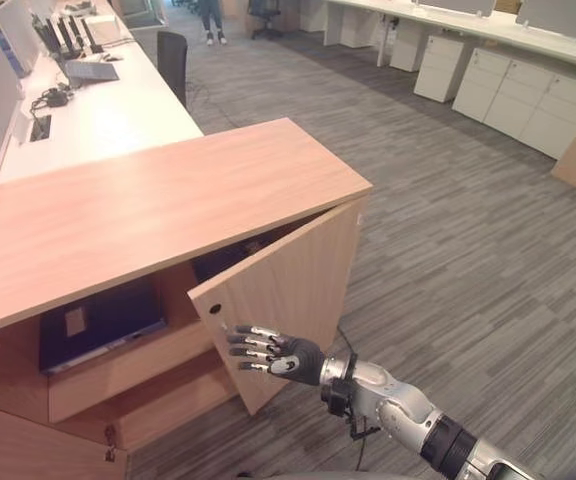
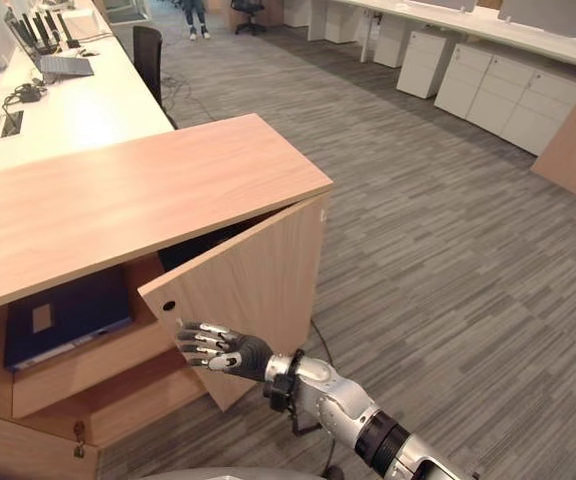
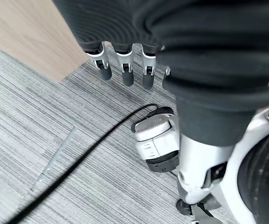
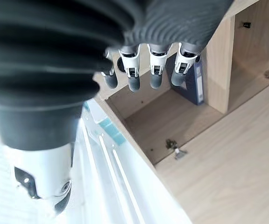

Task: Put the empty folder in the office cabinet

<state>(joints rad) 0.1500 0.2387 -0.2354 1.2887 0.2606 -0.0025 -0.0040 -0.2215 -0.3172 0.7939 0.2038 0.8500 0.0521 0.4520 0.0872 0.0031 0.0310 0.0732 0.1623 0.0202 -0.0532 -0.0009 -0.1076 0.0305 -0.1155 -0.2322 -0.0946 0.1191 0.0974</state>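
Two dark blue folders lie in the cabinet [image 1: 148, 205], one behind the half-open door [image 1: 283, 295].
Right hand [image 1: 273, 355], fingers spread and empty, at door's outer face. Left hand [image 3: 125, 70] relaxed, above carpet.

floor [image 1: 448, 230]: grey striped carpet tiles all over
desk [image 1: 108, 110]: long white one on the left, with a laptop [image 1: 90, 70] and some cables on top
chair [image 1: 172, 62]: dark, tucked in at the desk's edge
drawers [image 1: 528, 100]: white units in a row under a long white counter [image 1: 468, 25] on the far right
person [image 1: 211, 20]: just legs, standing way at the back
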